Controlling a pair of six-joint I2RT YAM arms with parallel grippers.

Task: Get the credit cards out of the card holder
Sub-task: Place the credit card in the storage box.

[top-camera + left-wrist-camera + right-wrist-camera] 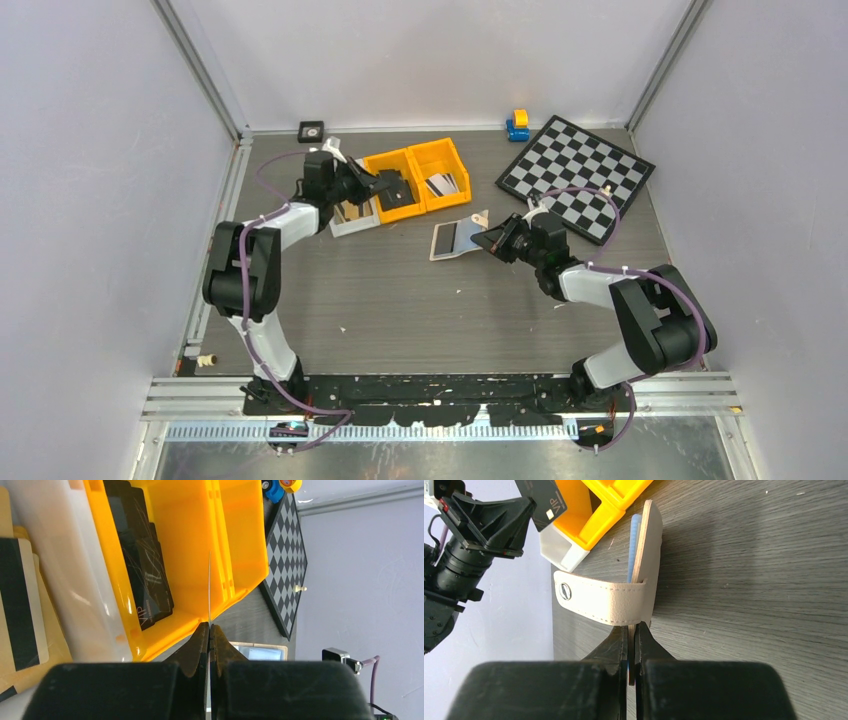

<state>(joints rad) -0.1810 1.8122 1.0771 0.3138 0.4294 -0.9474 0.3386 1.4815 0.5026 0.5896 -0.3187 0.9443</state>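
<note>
Card over the bin, holder pinned

Left gripper [209,627], jaws pressed together on a black VIP card [541,500] standing edge-on beyond its tips, hangs above the yellow bin [240,540] holding other dark cards [140,565], probably to drop it there. Right gripper [631,630] is clamped on the beige card holder [646,555] at its edge, apparently steadying it for the next pull.

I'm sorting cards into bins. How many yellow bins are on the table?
2. The left yellow bin, at the back, holds dark cards; the right yellow bin stands against it, holding a striped card. No others seem hidden.
</note>
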